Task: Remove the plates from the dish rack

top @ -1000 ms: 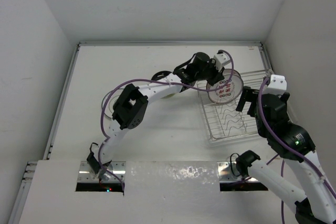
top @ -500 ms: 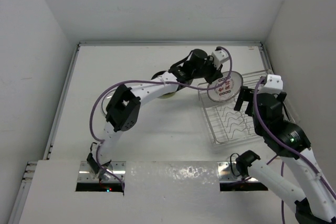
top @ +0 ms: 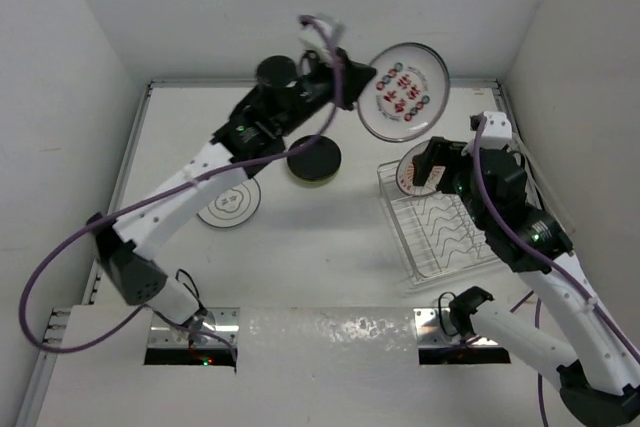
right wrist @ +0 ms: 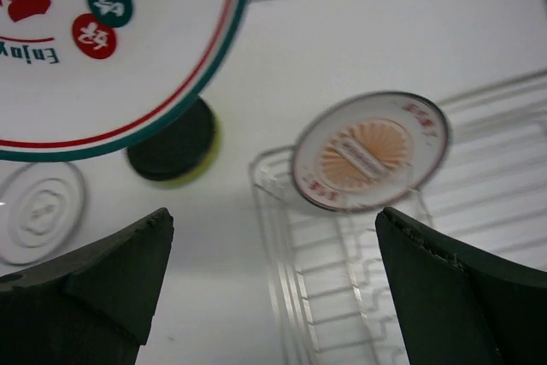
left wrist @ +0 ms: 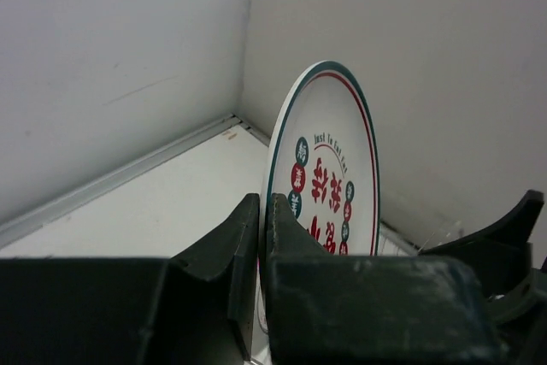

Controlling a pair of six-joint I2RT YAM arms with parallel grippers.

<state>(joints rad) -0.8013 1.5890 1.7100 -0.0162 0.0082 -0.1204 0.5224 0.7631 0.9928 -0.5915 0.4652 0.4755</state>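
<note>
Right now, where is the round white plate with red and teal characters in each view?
Top external: the white plate with red and teal characters is upper centre-right, held by the left gripper.
Left wrist: the plate stands on edge at centre, rim pinched between the fingers.
Right wrist: the plate fills the top left corner, cropped.
Shared landmark: the orange-patterned plate standing in the silver wire rack, in top and right wrist only.

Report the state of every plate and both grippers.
red-and-teal plate: held aloft on edge, clear of the rack.
left gripper: fingers shut on the red-and-teal plate's rim.
orange plate: standing in the dish rack.
right gripper: open, empty, facing the orange plate.
dark plate: flat, stacked on a lime green plate.
grey-white plate: flat on the table.
</note>
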